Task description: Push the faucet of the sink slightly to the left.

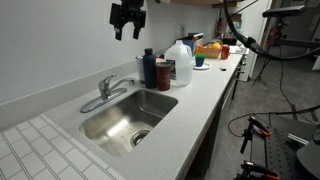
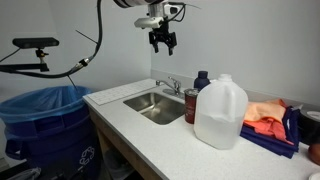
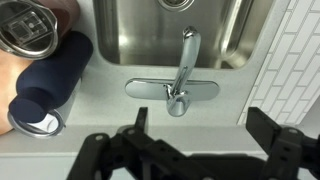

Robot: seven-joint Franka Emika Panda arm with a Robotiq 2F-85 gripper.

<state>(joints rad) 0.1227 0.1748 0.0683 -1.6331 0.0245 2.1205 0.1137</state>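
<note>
The brushed silver faucet (image 1: 108,88) stands at the back edge of the steel sink (image 1: 128,117), its slim spout over the basin. It also shows in an exterior view (image 2: 167,86) beside the sink (image 2: 155,105). In the wrist view the faucet (image 3: 181,80) sits on its oblong base plate, spout pointing up over the sink (image 3: 170,30). My gripper (image 1: 127,22) hangs high above the faucet, open and empty; it also shows in an exterior view (image 2: 163,41) and the wrist view (image 3: 203,132), where its two dark fingers are spread wide.
A dark blue bottle (image 1: 149,68), a dark tumbler (image 1: 163,72) and a white jug (image 1: 180,60) stand beside the sink. Colourful items (image 1: 212,48) lie farther along the counter. A blue bin (image 2: 45,125) stands at the counter's end. White tiles (image 3: 290,50) flank the sink.
</note>
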